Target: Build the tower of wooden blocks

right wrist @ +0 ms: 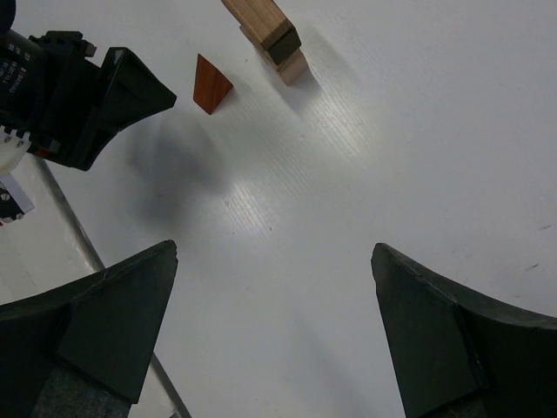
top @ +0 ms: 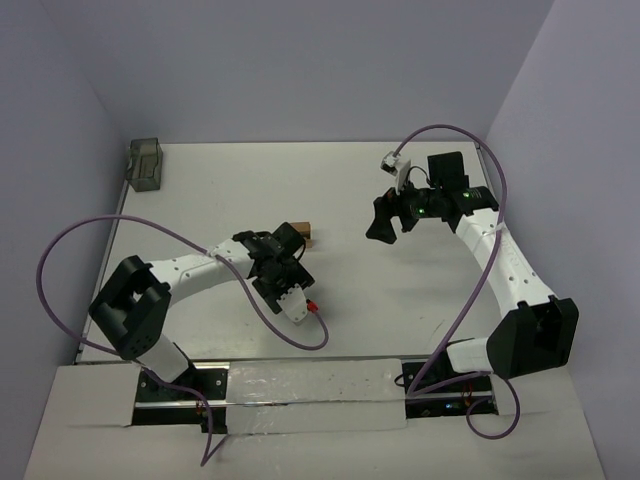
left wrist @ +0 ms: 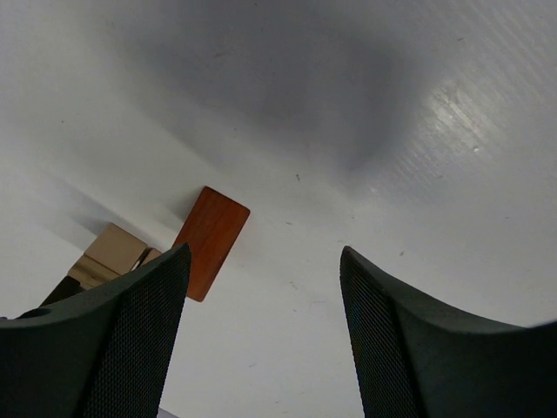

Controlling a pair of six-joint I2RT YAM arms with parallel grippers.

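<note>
Your tan blocks [right wrist: 261,22] sit clustered near the middle of the table [top: 350,320] with a dark piece among them. The reddish-brown wedge [right wrist: 211,84] rests on the surface just beside them, not yet on top. From these views you cannot tell how firmly the tan pieces are stacked. The left gripper [left wrist: 263,257] hovers close to the wedge with its fingers spread and nothing between them, and the wedge lies off toward one finger rather than centred in the gap. If you descend like this, that finger will probably land on the wedge or shove it into the tan pieces and topple them. The wedge's sloped faces may also squirt out of a pinch. The right gripper [right wrist: 274,252] hangs well apart, fingers spread and empty; leave it out there so the two arms don't collide over the blocks.
</note>
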